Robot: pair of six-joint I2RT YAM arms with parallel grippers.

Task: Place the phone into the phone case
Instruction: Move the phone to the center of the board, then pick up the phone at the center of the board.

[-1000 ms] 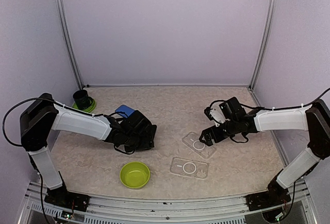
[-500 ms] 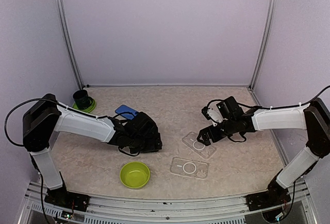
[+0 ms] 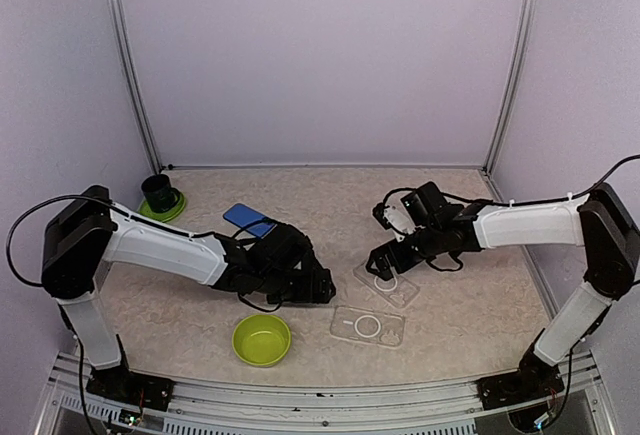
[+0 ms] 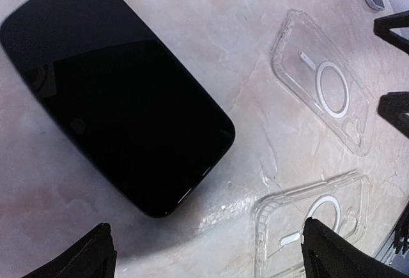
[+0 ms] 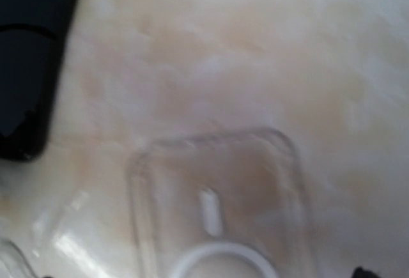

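left hand (image 3: 316, 285) hangs wide open, empty, over the black phone (image 4: 115, 92); right hand (image 3: 378, 263) open and empty by the clear case (image 3: 386, 282). pickup step i reckon, next needs an edge grip.

The left gripper (image 3: 316, 286) has slid right toward the nearer clear case (image 3: 367, 325). Its jaws have spread wider above the black phone (image 4: 121, 92), which now seems to lie free on the counter (image 3: 460, 325). The right gripper (image 3: 380, 263) has shifted left.

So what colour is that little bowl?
The bowl is lime green, clearest in the top view.
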